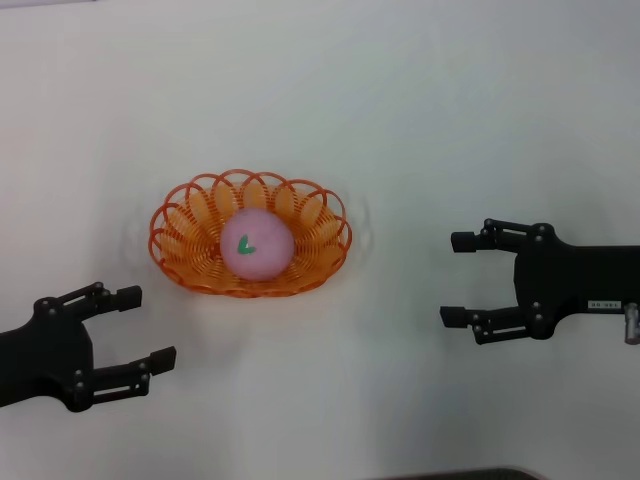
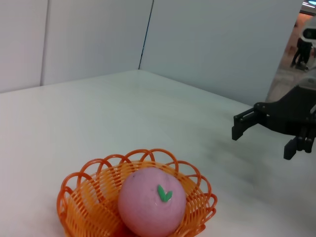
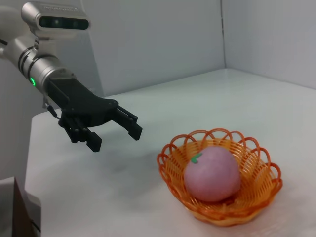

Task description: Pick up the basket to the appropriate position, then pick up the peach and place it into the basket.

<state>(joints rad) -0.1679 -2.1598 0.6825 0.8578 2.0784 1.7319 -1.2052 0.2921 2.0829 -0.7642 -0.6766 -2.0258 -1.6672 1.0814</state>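
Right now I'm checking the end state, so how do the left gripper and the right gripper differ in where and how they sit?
The left gripper sits low on the robot's left, close to the basket, while the right gripper sits farther from it on the opposite side. The left gripper points slantwise, and so does the right gripper. Both are open, empty, and clear of the peach lying in the basket.
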